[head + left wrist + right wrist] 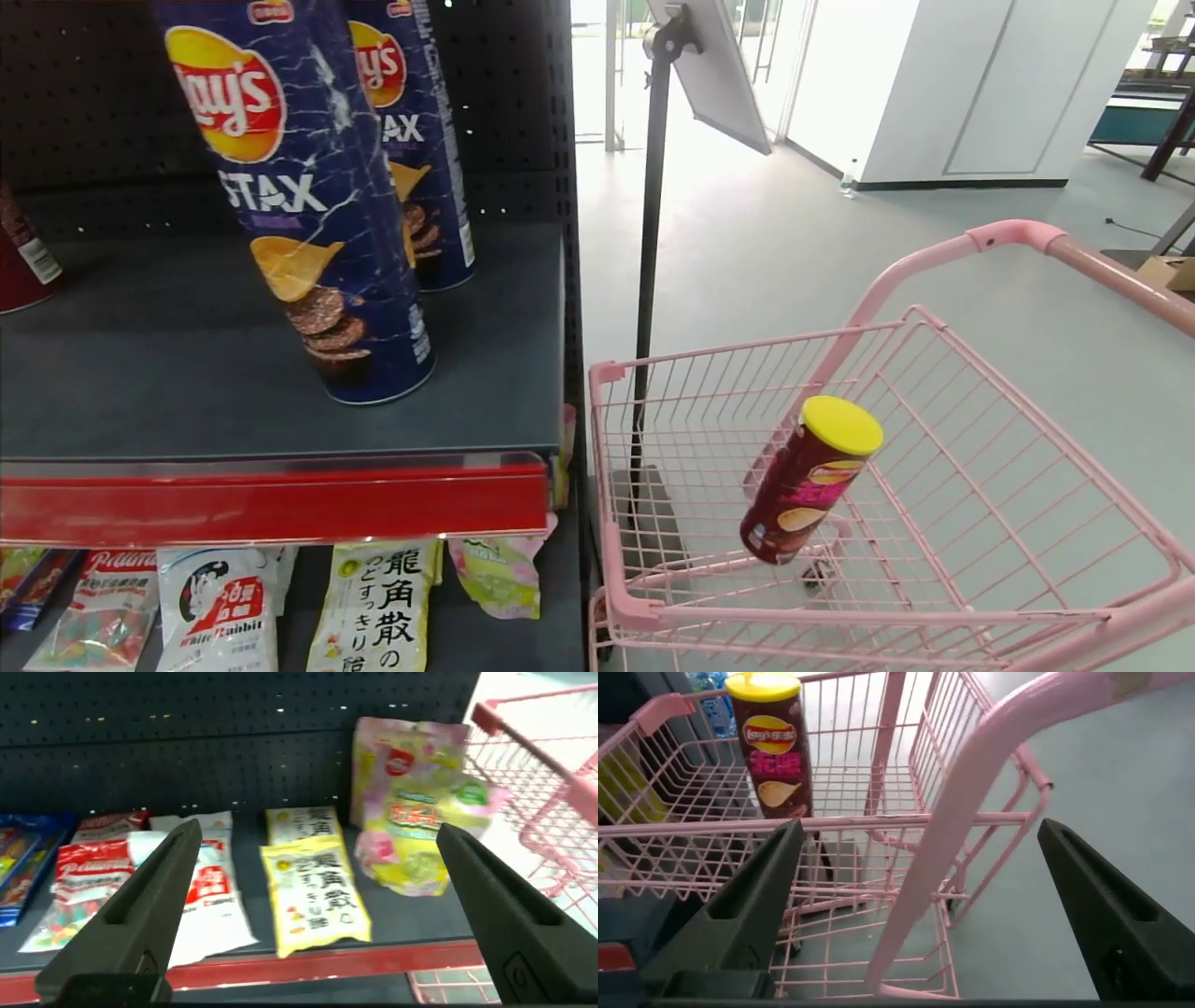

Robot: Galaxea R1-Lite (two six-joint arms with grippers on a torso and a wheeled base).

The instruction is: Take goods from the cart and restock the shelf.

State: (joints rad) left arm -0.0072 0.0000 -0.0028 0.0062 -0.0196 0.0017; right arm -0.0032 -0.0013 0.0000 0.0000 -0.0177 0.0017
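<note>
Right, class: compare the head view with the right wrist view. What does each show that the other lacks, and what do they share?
Head view alone: a blue chip can with a second blue can behind it, both upright on the dark shelf. Right wrist view alone: the right gripper, fingers open, with the cart's handle beyond them. Both: the pink cart and, inside its basket, the maroon can with a yellow lid.
</note>
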